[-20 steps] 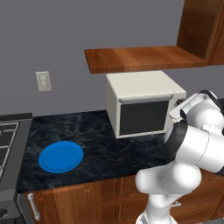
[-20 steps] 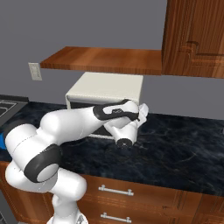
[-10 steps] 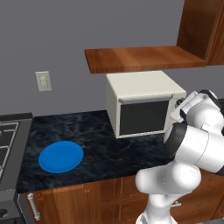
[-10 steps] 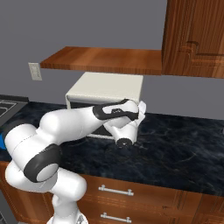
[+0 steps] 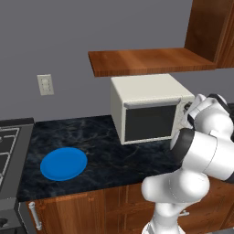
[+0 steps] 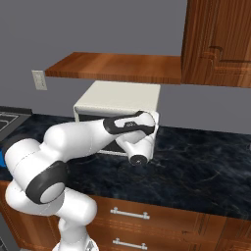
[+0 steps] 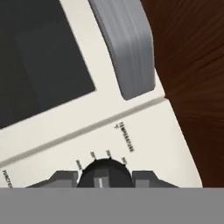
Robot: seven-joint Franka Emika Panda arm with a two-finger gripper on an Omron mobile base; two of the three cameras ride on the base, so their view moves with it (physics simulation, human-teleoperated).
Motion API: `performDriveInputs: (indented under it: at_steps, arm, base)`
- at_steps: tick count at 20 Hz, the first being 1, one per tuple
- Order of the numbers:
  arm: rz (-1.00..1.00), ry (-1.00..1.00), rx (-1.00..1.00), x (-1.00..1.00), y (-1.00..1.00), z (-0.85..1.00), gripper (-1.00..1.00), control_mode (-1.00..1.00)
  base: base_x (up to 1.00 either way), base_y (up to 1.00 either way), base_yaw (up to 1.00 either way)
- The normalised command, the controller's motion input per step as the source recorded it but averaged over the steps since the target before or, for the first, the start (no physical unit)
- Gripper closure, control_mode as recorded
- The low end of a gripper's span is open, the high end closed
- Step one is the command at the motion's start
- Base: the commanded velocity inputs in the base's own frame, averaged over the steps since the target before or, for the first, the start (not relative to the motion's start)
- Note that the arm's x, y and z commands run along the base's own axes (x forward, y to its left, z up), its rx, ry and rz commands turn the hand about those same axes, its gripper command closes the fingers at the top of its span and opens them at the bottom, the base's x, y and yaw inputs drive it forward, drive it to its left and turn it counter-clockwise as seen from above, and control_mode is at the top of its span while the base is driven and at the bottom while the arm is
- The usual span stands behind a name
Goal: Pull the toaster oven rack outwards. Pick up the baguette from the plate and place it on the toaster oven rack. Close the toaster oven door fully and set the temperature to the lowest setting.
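Now the fingers (image 7: 64,178) pinch the toaster oven's (image 7: 144,144) dark temperature knob (image 7: 103,173), half spread.

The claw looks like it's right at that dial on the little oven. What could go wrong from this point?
The claw has a fingertip on each side of the temperature knob; whether they press it I cannot tell, so they might slip while turning. The dial marks are tiny, so it could stop short of the lowest setting. Twisting could also nudge the toaster oven sideways on the counter.
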Motion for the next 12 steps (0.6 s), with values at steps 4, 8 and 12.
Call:
performDriveInputs:
  at_steps: [4,8,12]
  arm:
    - [0.0,0.01,-0.24,0.0,-0.05,0.0,1.0,-1.0]
    - [0.0,0.0,-0.25,0.0,-0.06,0.02,1.0,-1.0]
    - [0.0,0.0,-0.25,0.0,-0.06,0.06,1.0,-1.0]
  base:
    - [0.0,0.0,0.0]
    - [0.0,0.0,0.0]
    - [0.0,0.0,0.0]
